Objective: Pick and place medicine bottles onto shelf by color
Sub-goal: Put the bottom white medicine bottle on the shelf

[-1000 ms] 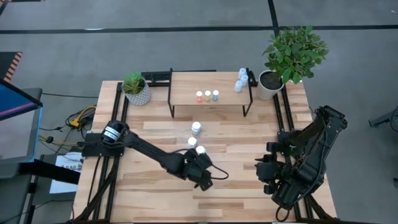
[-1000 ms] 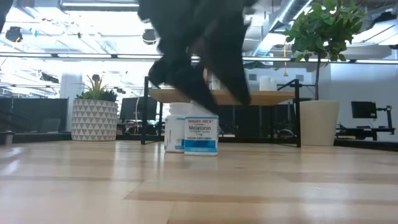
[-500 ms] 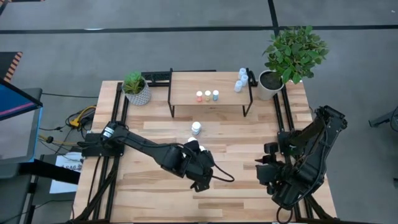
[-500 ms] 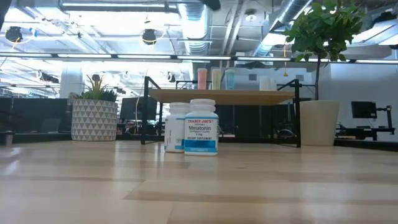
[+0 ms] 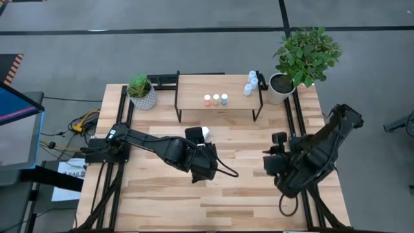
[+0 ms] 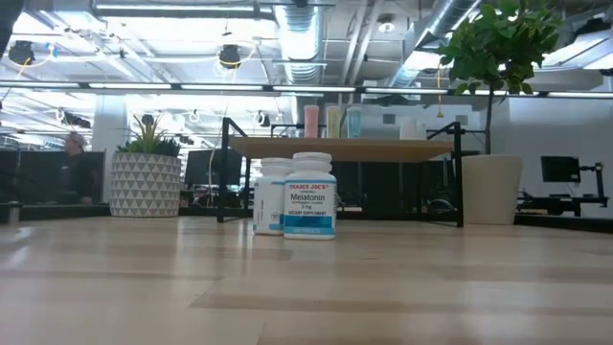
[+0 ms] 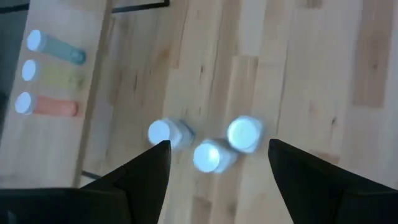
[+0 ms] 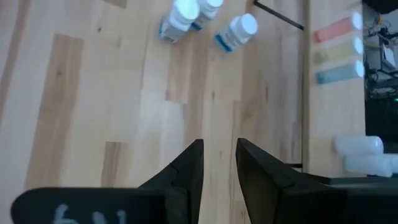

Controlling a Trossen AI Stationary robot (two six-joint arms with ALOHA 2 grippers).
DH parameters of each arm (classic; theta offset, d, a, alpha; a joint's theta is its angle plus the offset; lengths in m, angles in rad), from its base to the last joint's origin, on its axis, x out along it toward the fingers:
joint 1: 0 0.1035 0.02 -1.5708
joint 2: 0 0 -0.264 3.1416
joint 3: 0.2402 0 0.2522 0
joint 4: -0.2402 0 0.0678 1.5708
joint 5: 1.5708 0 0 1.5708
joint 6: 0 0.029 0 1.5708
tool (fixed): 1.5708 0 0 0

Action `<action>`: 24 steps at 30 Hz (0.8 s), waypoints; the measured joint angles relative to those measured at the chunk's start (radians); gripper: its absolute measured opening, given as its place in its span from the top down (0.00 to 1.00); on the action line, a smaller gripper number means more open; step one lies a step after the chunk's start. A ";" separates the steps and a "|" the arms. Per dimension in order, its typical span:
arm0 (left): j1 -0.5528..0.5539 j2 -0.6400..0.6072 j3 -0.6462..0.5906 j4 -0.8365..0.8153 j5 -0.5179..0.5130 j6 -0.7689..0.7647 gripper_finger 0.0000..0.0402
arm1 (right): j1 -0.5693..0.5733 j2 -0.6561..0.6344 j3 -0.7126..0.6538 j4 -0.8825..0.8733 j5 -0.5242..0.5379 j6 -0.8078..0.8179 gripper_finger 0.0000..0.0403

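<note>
Fingers of the left gripper (image 7: 217,163) stand wide apart and hold nothing, hovering over three white medicine bottles (image 7: 211,155) that stand clustered on the table (image 5: 155,200) just in front of the shelf (image 5: 194,87). On the shelf, an orange-red bottle (image 5: 207,99), a yellow bottle (image 5: 216,99) and a blue-green bottle (image 5: 224,98) stand in a row near its middle, with pale-blue bottles (image 5: 250,83) grouped at its right end. Well in front of the shelf's right end, the right gripper (image 8: 219,165) waits above bare wood with its fingers close together, only a narrow gap between them, empty.
</note>
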 joint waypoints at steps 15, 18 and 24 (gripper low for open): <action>0.019 -0.017 -0.001 -0.099 0.026 0.152 0.36 | -0.082 -0.150 0.000 0.001 -0.021 -0.055 0.71; 0.034 -0.025 -0.001 -0.099 0.013 0.166 0.36 | -0.064 -0.183 -0.003 0.002 -0.032 -0.047 0.71; 0.095 -0.035 -0.001 -0.099 0.050 0.196 0.36 | -0.022 -0.313 -0.131 0.002 0.033 0.042 0.71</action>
